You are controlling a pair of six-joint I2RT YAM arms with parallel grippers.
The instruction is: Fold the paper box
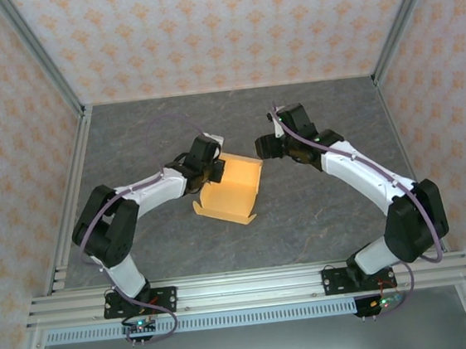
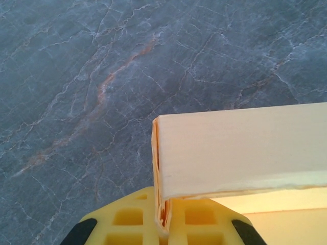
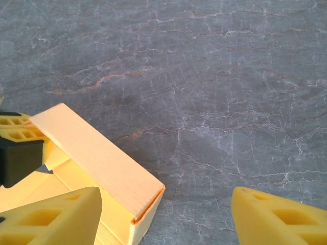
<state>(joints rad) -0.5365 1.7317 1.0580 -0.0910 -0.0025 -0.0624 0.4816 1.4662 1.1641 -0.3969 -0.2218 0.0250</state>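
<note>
The probably light, crease-prone orange-yellow thin-card paper box [image 1: 233, 189], lying mid grey tabletop [image 1: 320, 207], is being pinched at one stiffer wall edge by the closed left hand [image 1: 214, 171], while the empty right hand [image 1: 265, 148] is being held spread wide beside it.

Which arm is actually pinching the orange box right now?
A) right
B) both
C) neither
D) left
D: the left end effector is shut on a wall of the paper box, while the right end effector stands open.
</note>
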